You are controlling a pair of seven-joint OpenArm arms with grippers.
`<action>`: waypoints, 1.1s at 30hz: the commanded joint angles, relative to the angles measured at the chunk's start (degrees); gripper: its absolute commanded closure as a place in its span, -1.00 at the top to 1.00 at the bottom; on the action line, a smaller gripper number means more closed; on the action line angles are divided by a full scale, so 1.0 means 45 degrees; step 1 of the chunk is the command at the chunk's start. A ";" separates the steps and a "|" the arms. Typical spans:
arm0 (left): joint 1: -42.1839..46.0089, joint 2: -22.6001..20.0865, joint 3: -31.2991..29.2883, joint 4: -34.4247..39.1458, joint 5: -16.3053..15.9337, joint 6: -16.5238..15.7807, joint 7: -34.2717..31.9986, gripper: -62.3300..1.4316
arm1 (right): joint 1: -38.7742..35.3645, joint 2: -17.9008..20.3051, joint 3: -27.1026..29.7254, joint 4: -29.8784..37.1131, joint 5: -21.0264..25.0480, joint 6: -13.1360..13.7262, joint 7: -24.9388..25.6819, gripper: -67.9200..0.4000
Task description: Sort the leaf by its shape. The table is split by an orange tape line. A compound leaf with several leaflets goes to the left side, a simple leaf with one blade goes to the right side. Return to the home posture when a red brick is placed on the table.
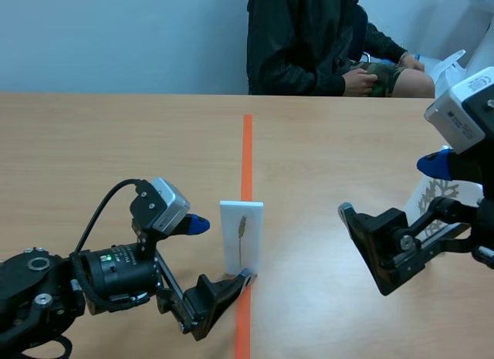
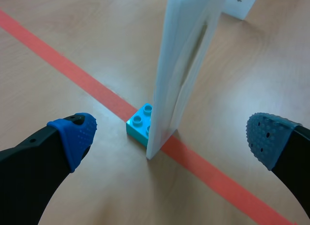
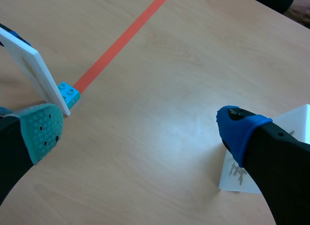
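1. A white card with a thin leaf stands on the orange tape line, touching a blue brick.
2. The left hand is open around it.
3. The right hand is open.

The left arm lies low, and the left gripper has its two fingers spread wide apart. The right arm sits higher up. The right gripper is spread wide too, holding nothing.

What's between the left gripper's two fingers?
The upright white leaf card and a small blue brick, on the orange tape; the left wrist view shows it.
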 commanded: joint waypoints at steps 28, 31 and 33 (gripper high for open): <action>-0.0942 0.0937 0.0850 -0.0801 0.0427 0.0743 -0.0719 -0.34 | 0.0087 0.0092 0.0107 0.0044 -0.0160 -0.0049 0.0238 1.00; -0.0942 0.0937 0.0850 -0.0801 0.0427 0.0743 -0.0719 -0.54 | 0.0087 0.0092 0.0107 0.0044 -0.0160 -0.0049 0.0238 1.00; -0.0942 0.0937 0.0845 -0.0797 0.0423 0.0743 -0.0719 -0.70 | 0.0087 0.0092 0.0107 0.0044 -0.0160 -0.0049 0.0238 1.00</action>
